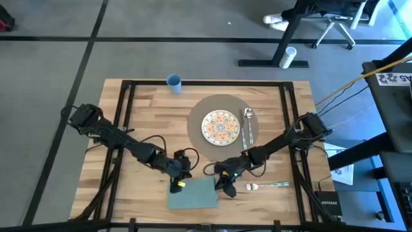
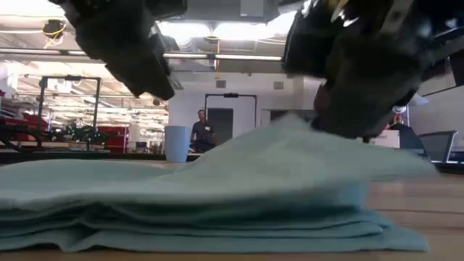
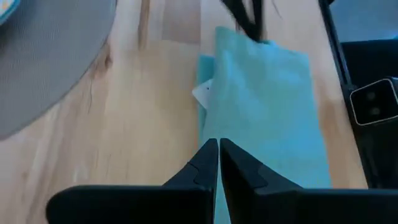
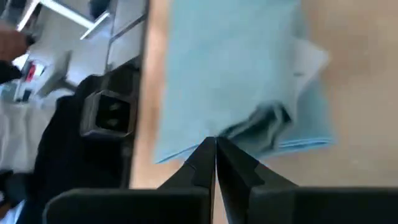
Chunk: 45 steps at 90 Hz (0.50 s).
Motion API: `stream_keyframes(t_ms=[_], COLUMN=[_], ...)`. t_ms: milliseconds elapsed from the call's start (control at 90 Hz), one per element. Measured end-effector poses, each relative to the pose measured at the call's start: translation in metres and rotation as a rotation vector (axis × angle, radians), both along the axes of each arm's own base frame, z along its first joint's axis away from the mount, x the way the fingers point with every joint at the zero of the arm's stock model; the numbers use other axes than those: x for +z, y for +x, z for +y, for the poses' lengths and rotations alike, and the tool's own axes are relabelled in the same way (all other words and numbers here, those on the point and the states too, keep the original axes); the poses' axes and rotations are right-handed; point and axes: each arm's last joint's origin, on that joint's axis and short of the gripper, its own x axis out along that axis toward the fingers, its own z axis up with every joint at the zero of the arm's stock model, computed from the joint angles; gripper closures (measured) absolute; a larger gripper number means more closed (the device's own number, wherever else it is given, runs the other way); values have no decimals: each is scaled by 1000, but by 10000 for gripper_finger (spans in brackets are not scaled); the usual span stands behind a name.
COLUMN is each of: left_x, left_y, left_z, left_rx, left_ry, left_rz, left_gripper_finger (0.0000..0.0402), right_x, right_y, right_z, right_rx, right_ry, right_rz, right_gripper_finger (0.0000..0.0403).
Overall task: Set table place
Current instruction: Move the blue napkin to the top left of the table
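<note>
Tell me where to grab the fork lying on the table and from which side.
Grip the fork mid-handle, coming straight down from above. It lies flat on the table, handle pointing toward the right edge, so jaws should close across its narrow width. The right gripper is nearest.

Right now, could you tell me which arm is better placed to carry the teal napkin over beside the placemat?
Likely the right: the right gripper is shut on the napkin, bunching its edge. The left gripper is shut at the other end.

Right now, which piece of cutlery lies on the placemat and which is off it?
The spoon lies on the round grey-brown placemat, just right of the patterned plate. The fork is off it, on bare table near the right gripper.
</note>
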Motion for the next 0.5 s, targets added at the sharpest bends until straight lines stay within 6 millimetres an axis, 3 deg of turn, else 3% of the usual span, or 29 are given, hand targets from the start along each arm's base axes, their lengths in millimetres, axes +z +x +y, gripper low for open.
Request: stream_keyframes(t_ms=[500], left_x=[-2], left_y=[-5], left_z=[-7], left_rx=[28], left_ry=[-6], left_rz=[22], left_gripper_finger=[402], right_x=[-5], right_y=[18], right_z=[-53], right_rx=[-105], right_ry=[-72], right_rz=[-32], right_gripper_finger=[402])
